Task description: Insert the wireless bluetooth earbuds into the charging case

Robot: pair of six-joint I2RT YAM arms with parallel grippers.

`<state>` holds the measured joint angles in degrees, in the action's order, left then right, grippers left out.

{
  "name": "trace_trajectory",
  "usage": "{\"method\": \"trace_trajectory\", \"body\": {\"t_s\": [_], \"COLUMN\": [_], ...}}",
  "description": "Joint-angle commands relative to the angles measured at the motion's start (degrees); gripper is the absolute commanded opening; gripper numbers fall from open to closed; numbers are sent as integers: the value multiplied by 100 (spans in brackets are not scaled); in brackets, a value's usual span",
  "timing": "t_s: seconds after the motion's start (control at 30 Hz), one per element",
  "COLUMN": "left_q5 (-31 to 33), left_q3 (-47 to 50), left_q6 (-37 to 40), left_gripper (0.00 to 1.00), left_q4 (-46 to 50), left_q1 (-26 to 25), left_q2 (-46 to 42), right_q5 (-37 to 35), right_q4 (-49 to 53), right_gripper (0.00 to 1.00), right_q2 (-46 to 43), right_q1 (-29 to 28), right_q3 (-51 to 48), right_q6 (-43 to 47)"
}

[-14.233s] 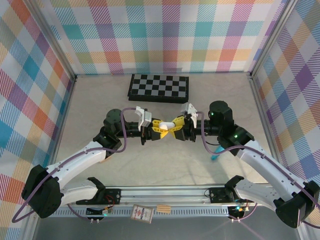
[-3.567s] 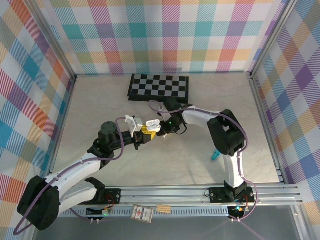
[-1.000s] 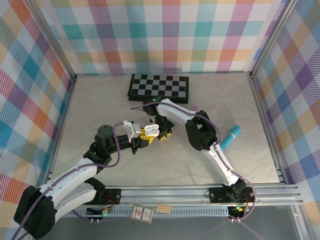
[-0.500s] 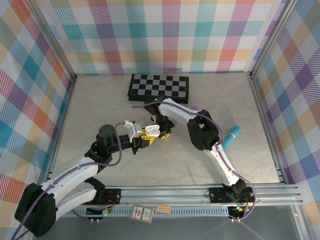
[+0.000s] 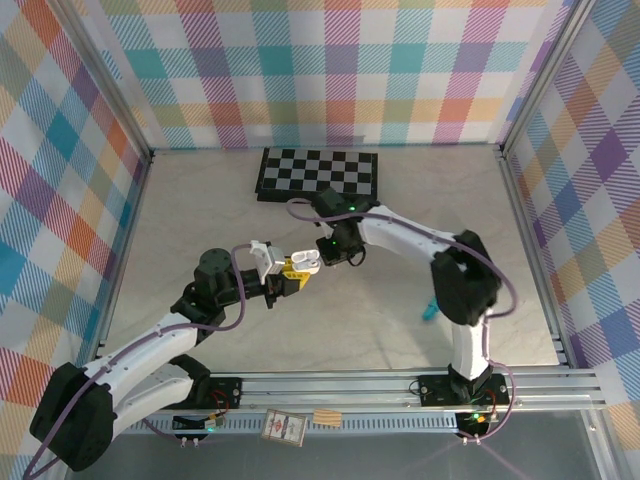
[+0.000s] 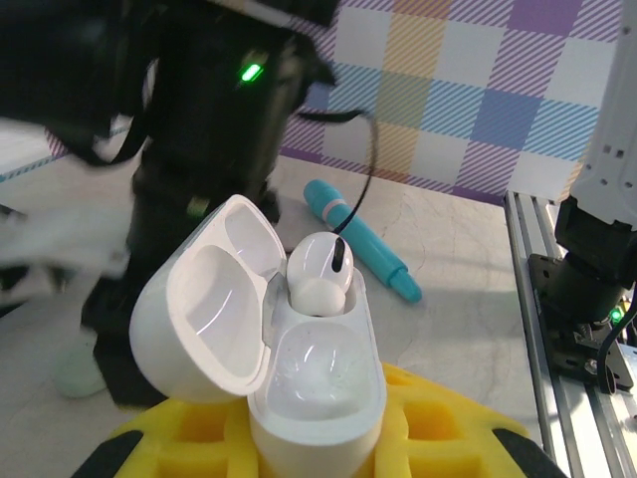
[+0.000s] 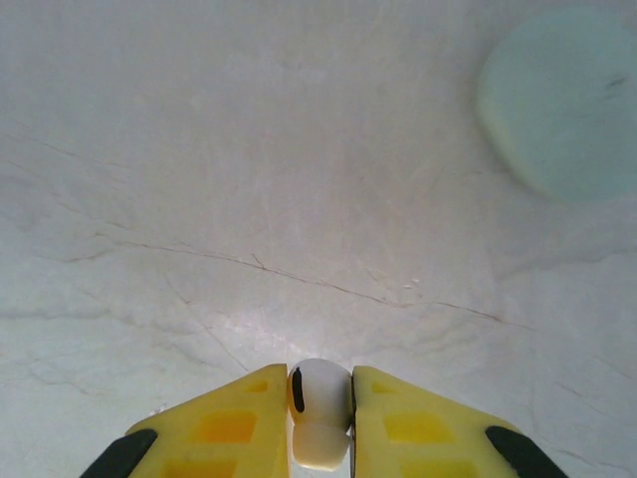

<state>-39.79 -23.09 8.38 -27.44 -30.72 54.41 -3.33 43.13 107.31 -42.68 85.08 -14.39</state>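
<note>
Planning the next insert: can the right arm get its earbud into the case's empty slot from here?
Probably yes. The right gripper is shut on the loose earbud, well below the charging case in the left gripper. Its lid is tipped open and the near slot is bare; the seated earbud fills the far one.

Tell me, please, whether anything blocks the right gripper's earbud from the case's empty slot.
Nothing visible blocks the held earbud: the charging case lid is swung back, the empty slot bare beside the seated earbud.
</note>
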Motion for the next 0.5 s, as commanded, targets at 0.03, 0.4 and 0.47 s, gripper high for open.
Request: {"method": "trace_trajectory", "body": {"t_s": [0.03,0.4,0.47], "left_q5": [-17,29,21], "left_q3": [-134,-304,-336], "left_q6": [-116,-354,-425], "left_gripper": [0,0,0], "left_q4": [-416,-685,-758], "left_q1": [-66,-66,-76], "left_q2": [131,652,770], "right_q5": [-175,208,403], "right_q4": [-1138,-2383,-2459], "right_gripper": [19,19,20], "right_q2": [-979,-3071,-3360], "right_q1": [92,138,125], "right_q3": [-767,-2047,-2140], "right_q6": [31,754,931]}}
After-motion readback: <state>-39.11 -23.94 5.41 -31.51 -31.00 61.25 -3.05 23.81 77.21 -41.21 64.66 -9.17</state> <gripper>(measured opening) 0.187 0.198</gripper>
